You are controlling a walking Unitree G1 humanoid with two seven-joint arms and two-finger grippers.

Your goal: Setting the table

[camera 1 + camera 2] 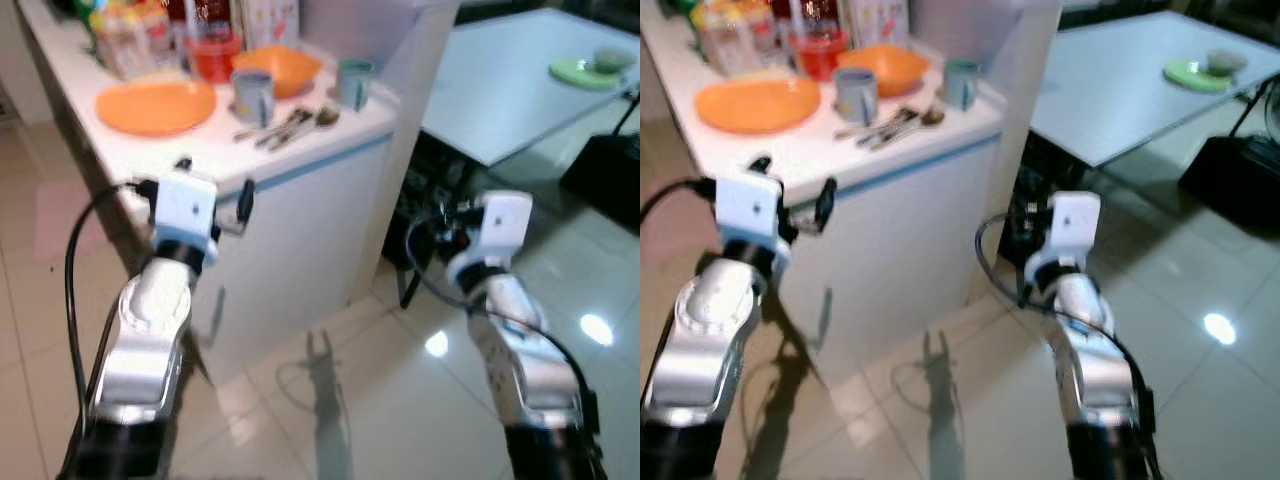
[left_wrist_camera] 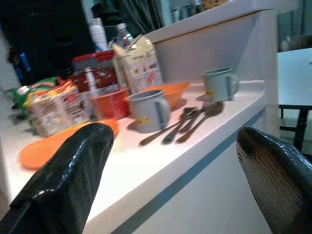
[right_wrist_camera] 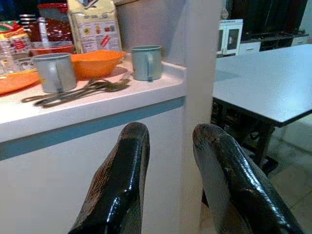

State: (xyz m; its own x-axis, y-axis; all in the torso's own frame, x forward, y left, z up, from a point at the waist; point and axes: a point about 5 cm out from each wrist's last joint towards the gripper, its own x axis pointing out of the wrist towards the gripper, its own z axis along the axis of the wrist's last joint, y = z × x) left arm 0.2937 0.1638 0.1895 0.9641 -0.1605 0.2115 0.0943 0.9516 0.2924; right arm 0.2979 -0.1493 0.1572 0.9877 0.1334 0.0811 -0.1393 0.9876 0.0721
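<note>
Two mugs stand on the white table, beside the spoons and an orange plate. Left gripper has its jaws wide apart, right gripper slightly apart; both empty. Mugs look stiff, smooth, probably slippery; grip the rim.

right gripper: two black fingers in the foreground, a narrow gap between them, nothing held, jaws short of the white bench. on the bench: grey mug, second greyish-green mug nearer the corner, orange bowl between them and further back, cutlery lying in a loose bunch in front of the grey mug. orange plate at the frame edge. carton behind the bowl. white table beyond the bench's corner.
</note>
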